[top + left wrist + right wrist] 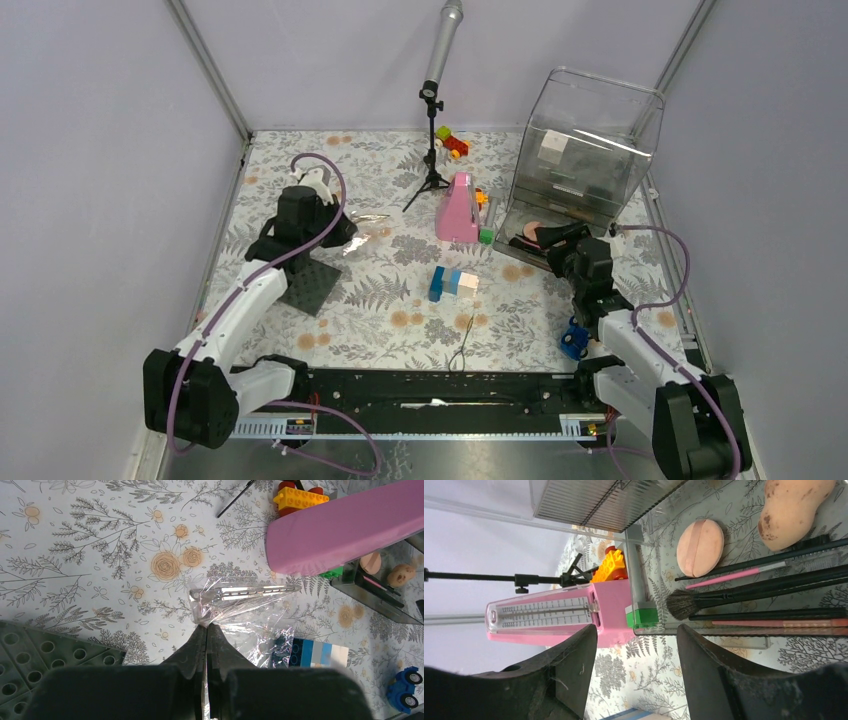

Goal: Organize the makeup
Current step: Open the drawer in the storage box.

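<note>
We see the left gripper (pixel 206 627) pinched shut on a clear wrapper (pixel 240 600) left of centre, its contents hard to make out. The right gripper (pixel 636 632) hangs open and empty before the clear tray (pixel 636 560) at far right, where brushes (pixel 774 587), a pink pencil (pixel 724 578) and a peach sponge (pixel 700 547) lie, the handles cut off by the frame.

No lettering can be read; the pink case's scale (pixel 544 612) shows only blurred marks (numbers illegible).
</note>
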Motion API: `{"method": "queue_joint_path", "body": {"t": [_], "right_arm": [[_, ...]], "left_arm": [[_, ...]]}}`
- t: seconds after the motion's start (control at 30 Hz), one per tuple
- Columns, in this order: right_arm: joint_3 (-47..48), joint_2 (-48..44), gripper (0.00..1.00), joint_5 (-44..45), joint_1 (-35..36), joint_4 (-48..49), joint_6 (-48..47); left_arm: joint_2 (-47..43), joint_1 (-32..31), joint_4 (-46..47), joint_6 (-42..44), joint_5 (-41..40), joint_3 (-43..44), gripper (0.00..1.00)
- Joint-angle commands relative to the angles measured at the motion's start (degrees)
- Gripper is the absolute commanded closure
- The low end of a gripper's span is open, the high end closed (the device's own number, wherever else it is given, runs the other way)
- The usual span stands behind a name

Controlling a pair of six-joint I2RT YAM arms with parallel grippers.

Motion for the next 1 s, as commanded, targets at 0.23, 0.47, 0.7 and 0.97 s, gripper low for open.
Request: {"method": "queue_joint_path", "body": {"t": [0.23, 0.47, 0.7, 0.97], "right_arm": [[-3.30, 9.89, 0.40, -2.76, -6.01, 24.65, 14.05], [-2.13, 16.90, 0.42, -2.24, -9.02, 30.83, 16.54], [-1.30, 25.45, 0.47, -3.40, -10.80, 40.55, 19.25], [0.43, 36.83, 0.51, -6.16, -12.68, 54.15, 22.04]], "left_arm": [[-4.13, -0.07, 1.53, 2.84, 1.80, -0.16, 1.00], [-5.00, -0.06, 1.59, 3.03, 2.32, -0.11, 1.00], [-4.22, -0.06, 1.59, 2.85, 3.79, -0.02, 1.00], [-3.74, -0.06, 1.68, 2.75, 4.70, 0.06, 1.00]]}}
